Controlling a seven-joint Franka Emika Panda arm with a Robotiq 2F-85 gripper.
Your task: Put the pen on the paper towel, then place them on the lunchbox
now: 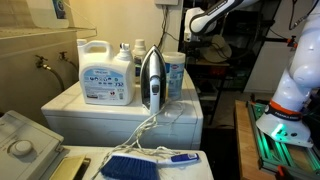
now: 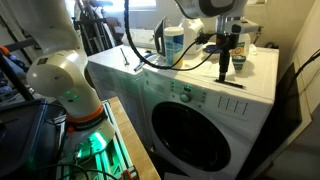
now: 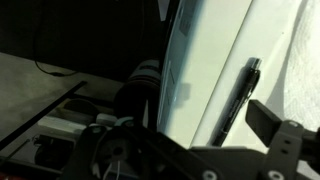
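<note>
The pen [image 3: 237,100] lies flat on the white top of a washer or dryer [image 2: 190,78], right of centre in the wrist view, slanting from upper right to lower left. It looks light, stiff, thin and smooth, so it may roll; a pinch across mid-barrel seems best. The claw [image 2: 227,66] hangs over the machine's top, fingers apart, empty.

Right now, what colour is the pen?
Black. The pen shows best in the wrist view, lying on a white surface.
</note>
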